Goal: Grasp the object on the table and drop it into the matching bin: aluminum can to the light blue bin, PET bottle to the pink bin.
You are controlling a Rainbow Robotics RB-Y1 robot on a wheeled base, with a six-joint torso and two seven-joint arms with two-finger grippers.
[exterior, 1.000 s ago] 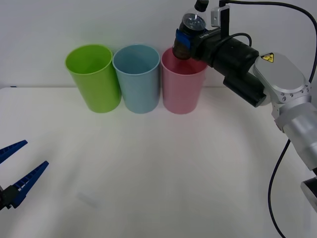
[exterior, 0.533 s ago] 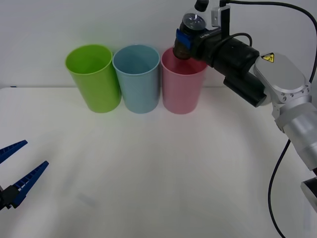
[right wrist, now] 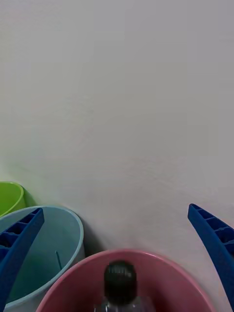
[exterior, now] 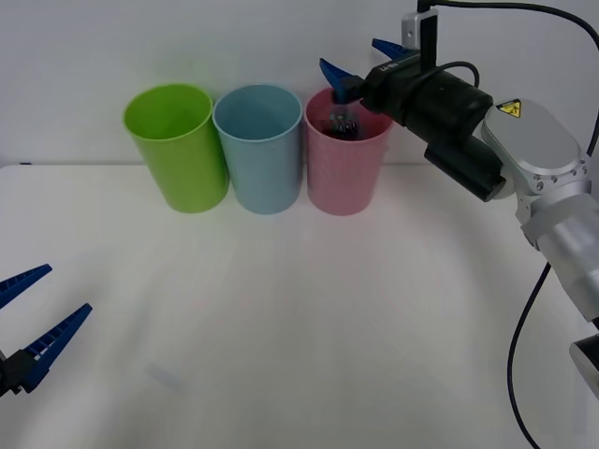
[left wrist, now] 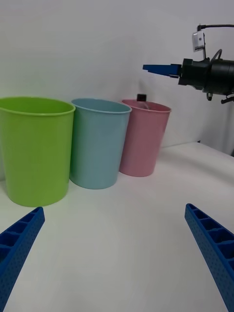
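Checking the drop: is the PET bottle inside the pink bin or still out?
Inside. The PET bottle sits within the pink bin's rim, cap up, below the open right tool.

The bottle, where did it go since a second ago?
The right gripper opened above the pink bin and let go; the bottle dropped into the bin, its cap at the rim. The left gripper stayed open, and all the bins stayed put.

The pink bin (exterior: pixel 343 164) hides the PET bottle's lower part.

PET bottle (exterior: pixel 341 123) inside pink bin (exterior: pixel 343 178)
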